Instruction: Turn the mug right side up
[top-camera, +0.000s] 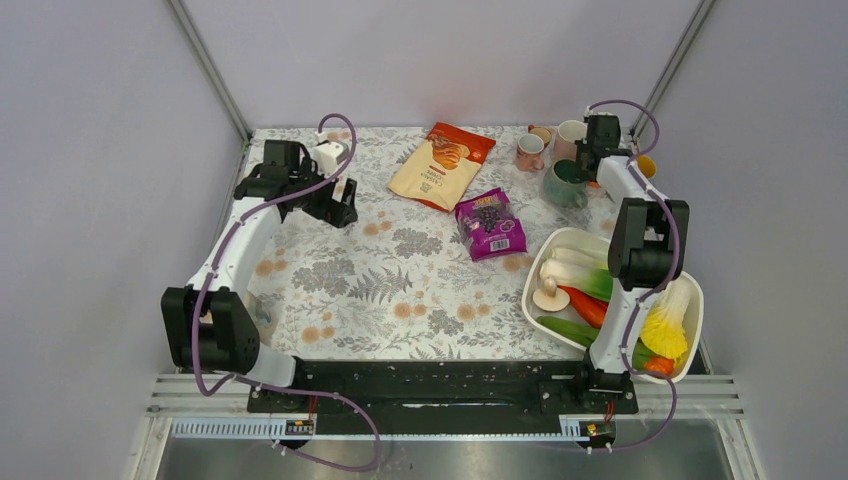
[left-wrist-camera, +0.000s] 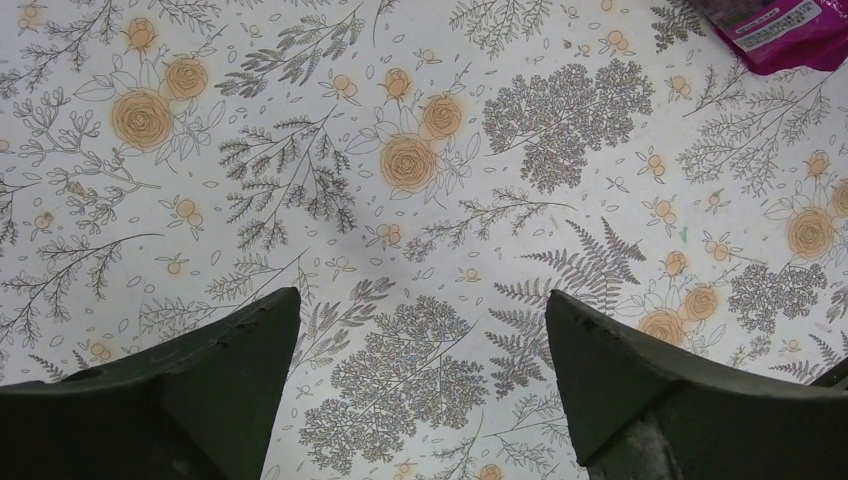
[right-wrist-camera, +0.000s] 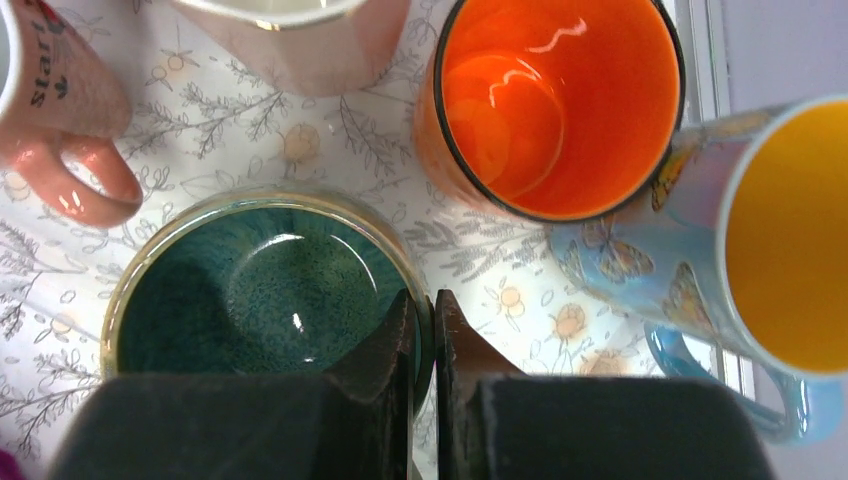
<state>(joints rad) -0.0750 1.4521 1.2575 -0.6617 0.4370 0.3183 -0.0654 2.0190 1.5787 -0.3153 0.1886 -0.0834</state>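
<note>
From the top camera, the green mug is seen at the far right of the floral tablecloth, standing mouth up among other mugs, with the right gripper set on its rim. The left gripper is positioned over the cloth at the far left, well apart from the mug. An orange snack bag and a purple packet lie between the two arms, and a white bowl of vegetables sits beside the right arm. In the left wrist view, the left gripper is shown with its fingers spread wide and nothing between them, the patterned cloth below. A corner of the purple packet is caught at the upper right. In the right wrist view, the right gripper is closed on the rim of the green mug, one finger inside the wall and one outside. An orange mug and a blue butterfly mug with a yellow inside are placed just beside it, and a pink mug stands to its left.
</note>
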